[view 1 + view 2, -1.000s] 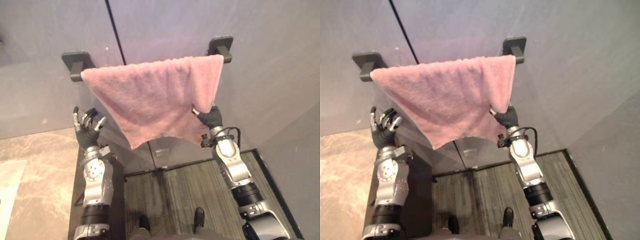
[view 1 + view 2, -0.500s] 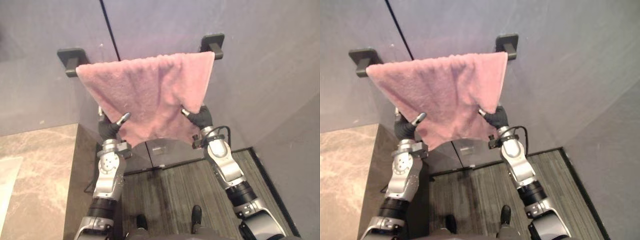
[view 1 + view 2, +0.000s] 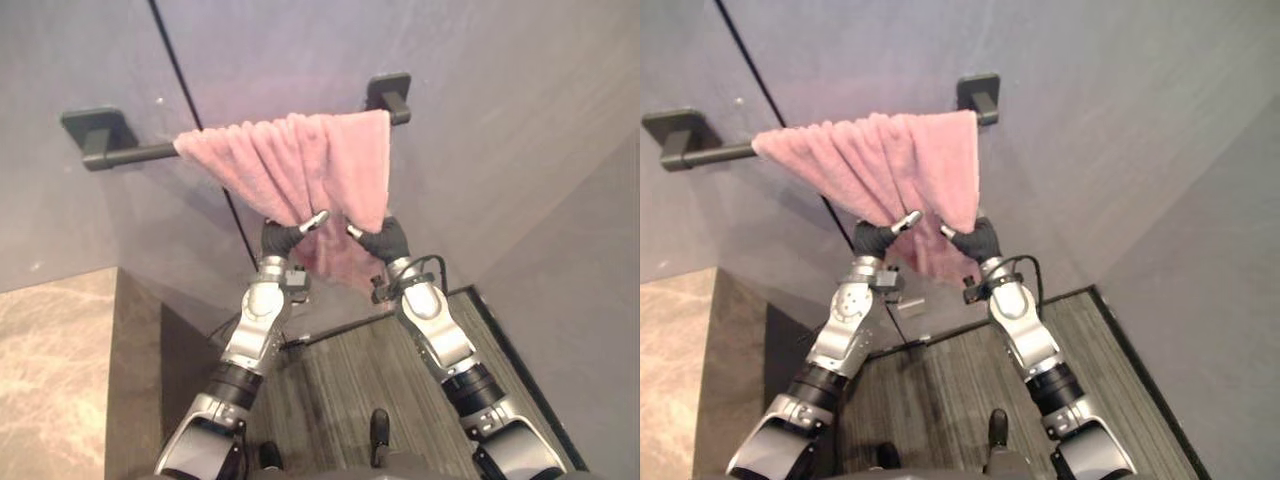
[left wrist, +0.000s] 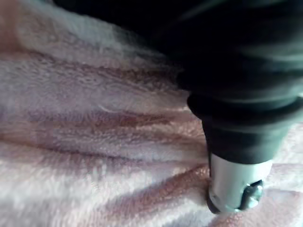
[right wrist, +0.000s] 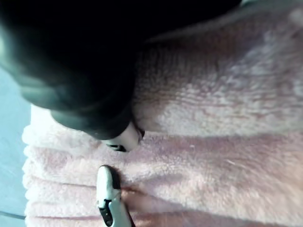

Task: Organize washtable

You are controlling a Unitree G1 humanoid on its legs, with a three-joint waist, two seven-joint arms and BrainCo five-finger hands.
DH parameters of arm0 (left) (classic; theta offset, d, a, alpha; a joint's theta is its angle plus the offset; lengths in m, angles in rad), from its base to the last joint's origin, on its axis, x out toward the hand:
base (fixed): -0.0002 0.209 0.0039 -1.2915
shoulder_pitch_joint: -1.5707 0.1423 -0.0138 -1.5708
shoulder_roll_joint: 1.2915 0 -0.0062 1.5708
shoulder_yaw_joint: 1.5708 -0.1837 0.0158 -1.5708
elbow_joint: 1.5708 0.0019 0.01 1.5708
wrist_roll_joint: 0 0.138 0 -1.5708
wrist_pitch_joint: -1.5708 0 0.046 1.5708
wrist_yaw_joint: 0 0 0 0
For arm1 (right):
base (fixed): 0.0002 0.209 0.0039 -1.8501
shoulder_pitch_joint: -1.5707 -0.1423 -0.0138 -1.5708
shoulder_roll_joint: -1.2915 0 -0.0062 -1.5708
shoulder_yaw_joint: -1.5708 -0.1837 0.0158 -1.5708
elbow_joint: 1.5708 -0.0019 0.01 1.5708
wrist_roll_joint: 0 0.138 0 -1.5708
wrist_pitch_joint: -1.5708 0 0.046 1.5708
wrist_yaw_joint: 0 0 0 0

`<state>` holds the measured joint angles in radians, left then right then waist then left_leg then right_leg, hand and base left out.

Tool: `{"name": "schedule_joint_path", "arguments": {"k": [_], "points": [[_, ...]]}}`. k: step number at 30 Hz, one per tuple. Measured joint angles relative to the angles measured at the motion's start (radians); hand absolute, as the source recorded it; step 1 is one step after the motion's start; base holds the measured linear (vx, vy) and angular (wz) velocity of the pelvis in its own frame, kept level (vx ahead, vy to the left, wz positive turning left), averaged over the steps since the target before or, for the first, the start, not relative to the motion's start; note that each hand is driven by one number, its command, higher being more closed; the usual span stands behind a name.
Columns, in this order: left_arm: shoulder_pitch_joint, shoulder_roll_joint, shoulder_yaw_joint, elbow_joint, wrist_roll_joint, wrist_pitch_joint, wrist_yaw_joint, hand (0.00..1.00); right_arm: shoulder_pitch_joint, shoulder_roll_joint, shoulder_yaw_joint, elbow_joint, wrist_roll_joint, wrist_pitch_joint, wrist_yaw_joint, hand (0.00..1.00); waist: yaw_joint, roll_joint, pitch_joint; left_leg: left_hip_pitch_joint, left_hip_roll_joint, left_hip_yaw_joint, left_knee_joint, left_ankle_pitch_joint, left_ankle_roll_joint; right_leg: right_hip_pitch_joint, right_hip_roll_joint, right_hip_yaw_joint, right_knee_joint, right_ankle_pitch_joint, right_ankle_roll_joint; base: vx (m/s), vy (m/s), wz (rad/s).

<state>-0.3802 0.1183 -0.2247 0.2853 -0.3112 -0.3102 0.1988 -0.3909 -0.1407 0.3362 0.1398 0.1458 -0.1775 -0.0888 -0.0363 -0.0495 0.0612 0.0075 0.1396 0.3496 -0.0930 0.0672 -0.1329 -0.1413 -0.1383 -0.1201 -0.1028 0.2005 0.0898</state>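
Only part of both hands is hidden: the left hand point(image 3: 283, 238) and the right hand point(image 3: 388, 241) are raised side by side at the lower part of a pink towel point(image 3: 300, 165). The cloth swallows most of the fingers past their dark ribbed covers, but both hands grip it. Each wrist view shows a dark cover pressed close against plush pink folds, with silver at the tip of a digit showing against the cloth. The towel hangs over a dark towel bar point(image 3: 140, 153) fixed to a grey wall point(image 3: 500, 120) by a bracket at each end. It sits at the bar's right end, touching the right bracket, while the bar's left end is bare. The bar itself cannot be seen where the cloth drapes over it. The towel is fluffy and gathered into vertical pleats that run down and inward from the bar to a narrow bunch between the two hands. Its right edge falls nearly straight, and a darker tail of it hangs just below and behind the hands. At the lower left a marbled top point(image 3: 50, 340) is cut off by the picture's edge.
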Motion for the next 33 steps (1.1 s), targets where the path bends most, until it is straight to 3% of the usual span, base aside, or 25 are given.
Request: {"name": "schedule_joint_path", "arguments": {"k": [5,13,18,29,30,31,32,33], "points": [[0.002,-0.004,0.012,0.000,0.000,0.000,-0.001,1.00,0.000,-0.003,0.001,0.002,0.000,0.000,0.000,1.00,0.001,0.000,0.000,0.006,0.000,-0.001,0.000,0.000,0.000,0.008,-0.001,0.001,0.000,0.002,0.000,-0.03,0.009,0.01],[0.041,-0.013,0.123,-0.028,0.001,0.000,-0.005,1.00,0.001,-0.006,-0.022,0.013,-0.019,-0.001,0.006,1.00,0.004,0.004,-0.002,0.009,0.001,-0.005,0.000,0.000,0.000,0.013,-0.001,-0.005,-0.001,0.003,0.000,-0.03,0.006,0.02],[0.058,-0.013,0.148,-0.049,0.023,0.000,-0.025,1.00,0.003,-0.004,-0.025,0.031,-0.038,-0.002,0.009,1.00,0.022,0.018,-0.011,0.010,-0.001,-0.006,0.000,0.000,0.000,0.015,-0.001,-0.006,0.000,0.003,0.000,0.00,0.000,0.00],[0.058,-0.030,0.188,-0.052,0.050,0.003,-0.026,1.00,0.001,0.022,-0.037,0.040,-0.043,-0.001,0.028,1.00,0.024,0.024,-0.014,0.024,0.000,-0.016,-0.004,-0.002,0.001,0.033,-0.001,-0.011,0.000,-0.010,0.014,-0.03,0.004,0.01],[0.058,-0.033,0.189,-0.052,0.050,0.005,-0.026,0.00,0.001,0.026,-0.043,0.040,-0.046,-0.001,0.028,1.00,0.025,0.025,-0.013,0.024,0.000,-0.016,-0.007,-0.003,0.000,0.033,0.000,-0.011,0.000,-0.012,0.015,-0.04,0.000,0.01],[0.058,-0.038,0.191,-0.051,0.050,0.010,-0.026,0.00,0.001,0.026,-0.048,0.041,-0.051,-0.001,0.028,1.00,0.025,0.026,-0.012,0.024,-0.001,-0.016,-0.007,-0.005,-0.004,0.033,0.000,-0.011,0.000,-0.012,0.015,0.00,0.000,0.00],[0.058,-0.039,0.195,-0.050,0.050,0.012,-0.026,0.00,0.001,0.026,-0.051,0.042,-0.054,-0.001,0.028,0.00,0.025,0.027,-0.012,0.024,-0.001,-0.016,-0.007,-0.005,-0.004,0.032,0.000,-0.011,0.000,-0.012,0.015,0.00,0.000,0.00],[0.058,-0.039,0.205,-0.048,0.050,0.017,-0.026,0.00,0.002,0.026,-0.059,0.043,-0.058,-0.001,0.028,0.00,0.025,0.028,-0.011,0.024,-0.001,-0.016,-0.007,-0.005,-0.004,0.032,0.000,-0.011,0.000,-0.012,0.015,0.00,0.000,0.00]]}}
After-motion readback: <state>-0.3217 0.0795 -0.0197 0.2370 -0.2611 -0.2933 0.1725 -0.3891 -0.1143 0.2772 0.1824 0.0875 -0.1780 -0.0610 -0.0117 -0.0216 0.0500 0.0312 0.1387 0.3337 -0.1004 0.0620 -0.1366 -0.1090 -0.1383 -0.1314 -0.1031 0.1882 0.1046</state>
